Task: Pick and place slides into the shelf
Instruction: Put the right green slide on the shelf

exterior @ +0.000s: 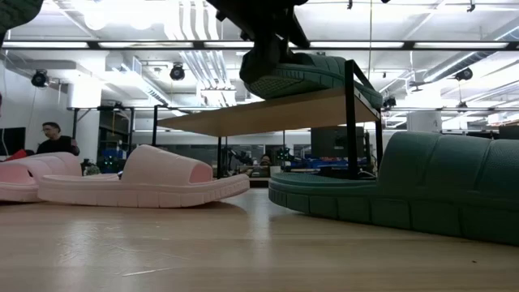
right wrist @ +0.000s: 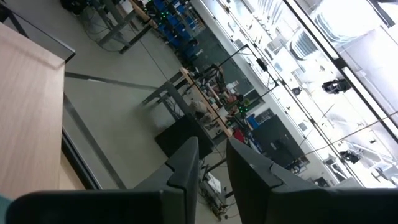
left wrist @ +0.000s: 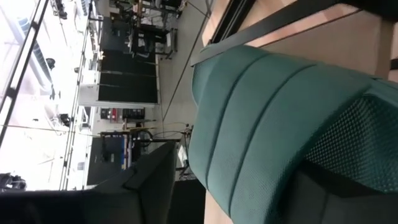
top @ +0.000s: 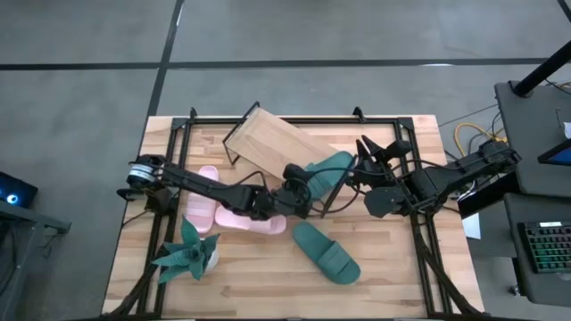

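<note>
One dark green foam slide (top: 328,171) lies on the light wood wire-legged shelf (top: 268,141) at upper centre, left gripper (top: 308,181) closing on it. Three slides remain on the table. Right gripper (top: 368,153) nearly closed, empty.

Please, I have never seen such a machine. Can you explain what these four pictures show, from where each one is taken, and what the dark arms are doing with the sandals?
These are two dark robot arms working at a wooden table. One picture looks down from above, one looks level across the table top, and two come from cameras on the arms' wrists.

On the table stand a low shelf, two pink slides, a green slide lying loose, and a toy plant.

The left gripper is closing on a second green slide at the edge of the shelf board; in the low view that slide sits on the board. The right gripper hovers near the shelf's end, fingers nearly together, holding nothing.
</note>
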{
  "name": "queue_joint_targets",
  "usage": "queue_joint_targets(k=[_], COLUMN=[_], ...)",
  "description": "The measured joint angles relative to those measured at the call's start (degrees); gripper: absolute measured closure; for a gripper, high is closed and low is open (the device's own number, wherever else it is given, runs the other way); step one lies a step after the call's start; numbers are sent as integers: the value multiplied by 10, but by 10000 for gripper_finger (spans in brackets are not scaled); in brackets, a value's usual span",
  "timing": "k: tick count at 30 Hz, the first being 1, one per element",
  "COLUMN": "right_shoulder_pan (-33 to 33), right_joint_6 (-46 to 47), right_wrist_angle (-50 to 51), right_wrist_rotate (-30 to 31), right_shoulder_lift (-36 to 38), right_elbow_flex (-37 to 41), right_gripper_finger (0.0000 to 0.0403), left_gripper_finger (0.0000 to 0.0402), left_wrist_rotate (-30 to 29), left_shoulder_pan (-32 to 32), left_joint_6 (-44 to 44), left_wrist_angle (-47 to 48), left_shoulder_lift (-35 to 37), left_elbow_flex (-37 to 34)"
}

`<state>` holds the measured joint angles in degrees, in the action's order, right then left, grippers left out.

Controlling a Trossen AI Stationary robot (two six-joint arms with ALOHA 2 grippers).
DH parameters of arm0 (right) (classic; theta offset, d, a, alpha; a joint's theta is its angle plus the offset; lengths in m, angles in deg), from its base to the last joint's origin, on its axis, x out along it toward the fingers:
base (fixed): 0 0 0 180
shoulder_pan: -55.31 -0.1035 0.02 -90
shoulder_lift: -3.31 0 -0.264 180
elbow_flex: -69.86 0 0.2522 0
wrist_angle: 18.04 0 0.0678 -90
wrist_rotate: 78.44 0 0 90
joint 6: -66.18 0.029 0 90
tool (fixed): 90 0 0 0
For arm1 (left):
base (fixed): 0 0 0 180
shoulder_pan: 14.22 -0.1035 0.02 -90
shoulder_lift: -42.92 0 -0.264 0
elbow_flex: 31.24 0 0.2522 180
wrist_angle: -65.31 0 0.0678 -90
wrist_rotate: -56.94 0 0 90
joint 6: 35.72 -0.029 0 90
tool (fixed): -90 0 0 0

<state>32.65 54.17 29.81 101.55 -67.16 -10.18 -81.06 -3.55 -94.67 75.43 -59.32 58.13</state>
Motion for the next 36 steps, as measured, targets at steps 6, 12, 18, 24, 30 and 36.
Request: queue_joint_targets(k=[6, 12, 18, 24, 30, 36], right_shoulder_pan=[0, 0, 0, 0, 0, 0], right_joint_6=[0, 0, 0, 0, 0, 0], right_wrist_angle=[0, 0, 0, 0, 0, 0], right_wrist_rotate=[0, 0, 0, 0, 0, 0], right_shoulder_lift=[0, 0, 0, 0, 0, 0], right_elbow_flex=[0, 0, 0, 0, 0, 0], right_gripper_finger=[333, 332, 328, 334, 331, 334], left_gripper_finger=[288, 392, 393, 398, 398, 399], left_wrist_rotate=[-1, -21, -115, -139, -138, -141], left_shoulder_pan=[-2, -2, -2, -1, 6, 13], left_joint_6=[1, -1, -34, -29, 5, 77], left_wrist_angle=[-1, 0, 2, 0, -33, -37], left_shoulder_lift=[0, 0, -1, -1, -1, -6], left_elbow_flex=[-3, -3, -3, -3, -2, 6])
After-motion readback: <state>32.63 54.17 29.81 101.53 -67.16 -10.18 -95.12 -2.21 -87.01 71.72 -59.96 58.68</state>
